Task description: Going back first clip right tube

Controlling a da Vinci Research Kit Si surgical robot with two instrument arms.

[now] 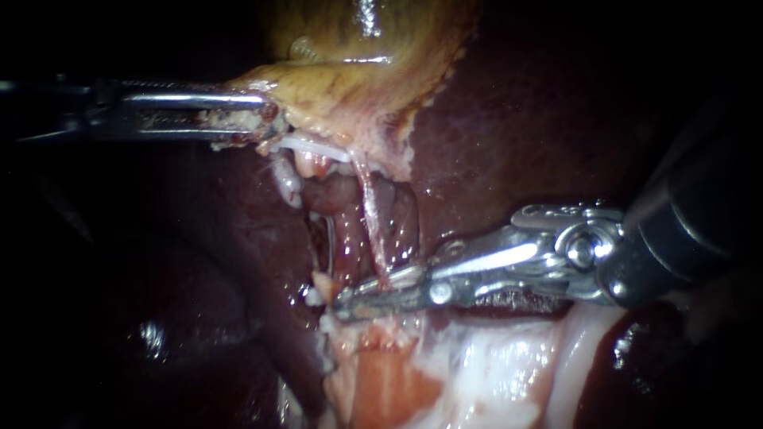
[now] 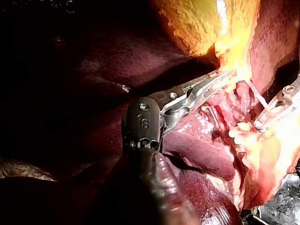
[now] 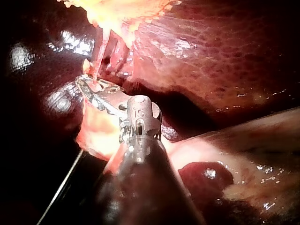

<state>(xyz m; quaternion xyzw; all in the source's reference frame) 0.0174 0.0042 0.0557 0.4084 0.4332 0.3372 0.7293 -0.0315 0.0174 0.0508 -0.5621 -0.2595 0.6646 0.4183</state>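
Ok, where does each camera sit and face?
Endoscope: close above, facing gallbladder and tube; left instrument enters from left, right instrument from right.
Left wrist: on left arm, looking along its shaft to jaws gripping gallbladder.
Right wrist: on right arm, looking along its shaft at the tube.
All three show the tube and right instrument.

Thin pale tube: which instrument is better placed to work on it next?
Probably right. The right instrument has its tip at the thin pale tube; the left instrument grips the edge of the yellow gallbladder, away from it.
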